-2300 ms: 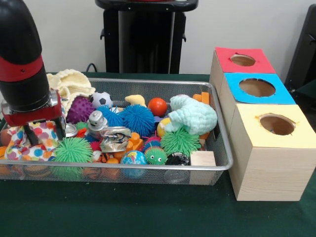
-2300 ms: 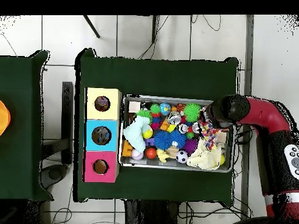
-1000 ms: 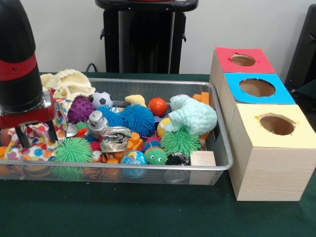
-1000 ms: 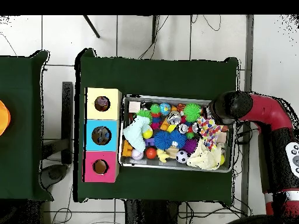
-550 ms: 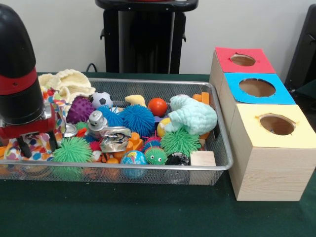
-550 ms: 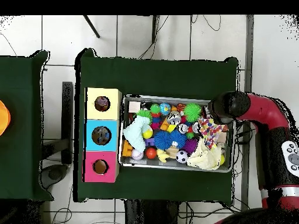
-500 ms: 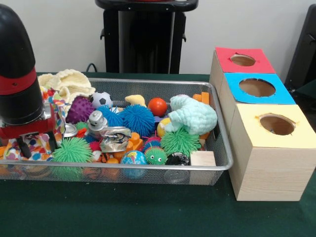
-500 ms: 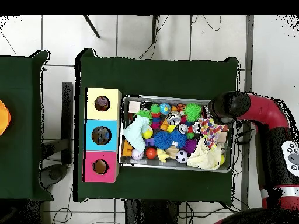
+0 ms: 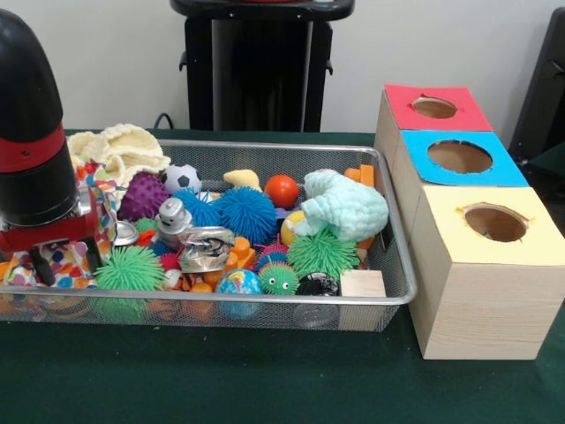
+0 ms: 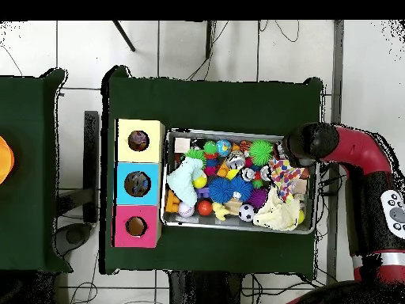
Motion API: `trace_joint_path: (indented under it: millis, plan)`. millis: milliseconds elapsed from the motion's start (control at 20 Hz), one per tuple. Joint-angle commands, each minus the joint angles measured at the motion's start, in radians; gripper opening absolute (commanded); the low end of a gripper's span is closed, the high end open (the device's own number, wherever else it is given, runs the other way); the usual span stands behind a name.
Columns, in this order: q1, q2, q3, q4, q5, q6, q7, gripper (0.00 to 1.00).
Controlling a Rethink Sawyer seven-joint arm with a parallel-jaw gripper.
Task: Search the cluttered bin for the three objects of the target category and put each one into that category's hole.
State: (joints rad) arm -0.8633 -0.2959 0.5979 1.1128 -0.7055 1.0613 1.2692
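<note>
- Green desk (image 9: pixel 221 380) carries all items.
- Red-topped box (image 9: pixel 436 108) upper right; blue-topped box (image 9: pixel 462 157) just below it.
- Orange-red ball (image 9: pixel 282 190) centre frame, mint fuzzy toy (image 9: pixel 346 205) right of it.
- Soccer ball (image 9: pixel 181 178), crushed can (image 9: pixel 205 247), globe ball (image 9: pixel 239 283), wooden block (image 9: pixel 363 284) lower centre.

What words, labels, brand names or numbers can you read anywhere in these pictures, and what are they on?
No text can be read in either view.
The crushed silver can in the bin carries markings too blurred to read.
The small globe ball shows map patches only, no legible lettering.
The white panel on the robot arm has dark marks too small to read.
The three wooden boxes, including the yellow-topped one, bear no labels.
</note>
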Motion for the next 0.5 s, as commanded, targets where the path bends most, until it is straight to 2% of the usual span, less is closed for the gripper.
trace_joint_path:
  millis: [50,350,400,500]
  plan:
    - [0.010,0.051,0.026,-0.005,-0.057,-0.049,-0.314,1.00]
    - [0.012,0.035,0.028,0.009,-0.048,-0.043,-0.305,1.00]
    - [0.013,0.039,0.025,0.002,-0.049,-0.040,-0.302,0.00]
    - [0.012,0.032,0.023,0.011,-0.057,-0.057,-0.300,0.00]
